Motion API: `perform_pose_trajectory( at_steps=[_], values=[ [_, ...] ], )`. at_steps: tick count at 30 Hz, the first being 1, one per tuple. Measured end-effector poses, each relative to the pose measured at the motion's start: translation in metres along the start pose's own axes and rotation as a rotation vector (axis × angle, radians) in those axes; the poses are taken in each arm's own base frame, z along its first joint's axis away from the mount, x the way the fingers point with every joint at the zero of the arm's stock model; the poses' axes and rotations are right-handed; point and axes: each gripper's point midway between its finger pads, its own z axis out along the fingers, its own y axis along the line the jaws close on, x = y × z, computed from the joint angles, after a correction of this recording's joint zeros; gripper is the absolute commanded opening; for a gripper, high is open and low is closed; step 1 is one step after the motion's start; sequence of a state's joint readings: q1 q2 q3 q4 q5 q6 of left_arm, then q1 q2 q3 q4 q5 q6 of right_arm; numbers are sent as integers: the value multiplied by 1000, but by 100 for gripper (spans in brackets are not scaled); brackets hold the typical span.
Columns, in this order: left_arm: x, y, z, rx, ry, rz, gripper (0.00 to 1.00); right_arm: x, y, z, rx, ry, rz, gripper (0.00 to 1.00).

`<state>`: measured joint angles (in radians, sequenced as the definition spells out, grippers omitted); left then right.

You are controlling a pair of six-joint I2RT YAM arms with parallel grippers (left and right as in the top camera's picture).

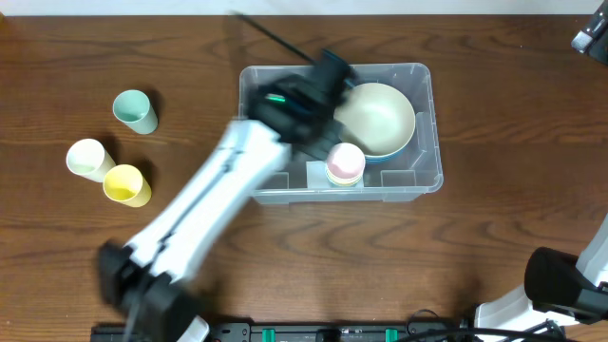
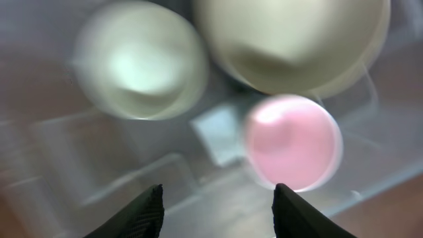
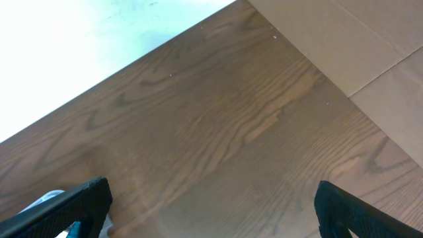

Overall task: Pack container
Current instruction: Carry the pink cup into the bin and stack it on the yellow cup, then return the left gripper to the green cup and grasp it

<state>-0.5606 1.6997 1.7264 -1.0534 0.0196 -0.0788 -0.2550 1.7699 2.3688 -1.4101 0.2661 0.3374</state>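
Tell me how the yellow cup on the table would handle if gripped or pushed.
The yellow cup looks small and empty, so it is probably light. It is round and seems taller than wide, so a push near the rim could tip it and let it roll. The white cup sits right beside it and might get knocked.

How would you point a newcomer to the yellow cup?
Find the clear container mid-table. Three cups stand left of it. The yellow cup is the one closest to the robot, beside the white cup, and the only yellow one.
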Motion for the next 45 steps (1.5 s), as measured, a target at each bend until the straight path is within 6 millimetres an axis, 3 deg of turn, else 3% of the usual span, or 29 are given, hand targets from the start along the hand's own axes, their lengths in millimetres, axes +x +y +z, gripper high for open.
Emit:
perform_pose_trajectory(
  at_steps=[3, 7, 12, 16, 21, 28, 34, 40, 43, 45],
  values=[
    [-16, 62, -41, -61, -132, -138, 54, 0, 0, 0, 0, 0, 0, 99],
    [-23, 141, -68, -166, -237, -290, 54, 0, 0, 0, 0, 0, 0, 99],
    [-8, 229, -59, -279, -224, -455, 54, 0, 0, 0, 0, 1, 0, 99],
    [14, 273, -31, -313, -135, -506, 54, 0, 0, 0, 0, 0, 0, 99],
    [25, 290, 8, -294, -46, -457, 54, 0, 0, 0, 0, 0, 0, 99],
    [24, 310, 41, -292, -35, -445, 54, 0, 0, 0, 0, 1, 0, 99],
    [46, 332, 72, -290, 34, -484, 54, 0, 0, 0, 0, 1, 0, 99],
    [70, 337, 111, -264, 130, -501, 52, 0, 0, 0, 0, 1, 0, 99],
    [79, 336, 127, -251, 169, -502, 41, 0, 0, 0, 0, 1, 0, 99],
    [84, 336, 132, -246, 186, -508, 24, 0, 0, 0, 0, 1, 0, 99]
  ],
)
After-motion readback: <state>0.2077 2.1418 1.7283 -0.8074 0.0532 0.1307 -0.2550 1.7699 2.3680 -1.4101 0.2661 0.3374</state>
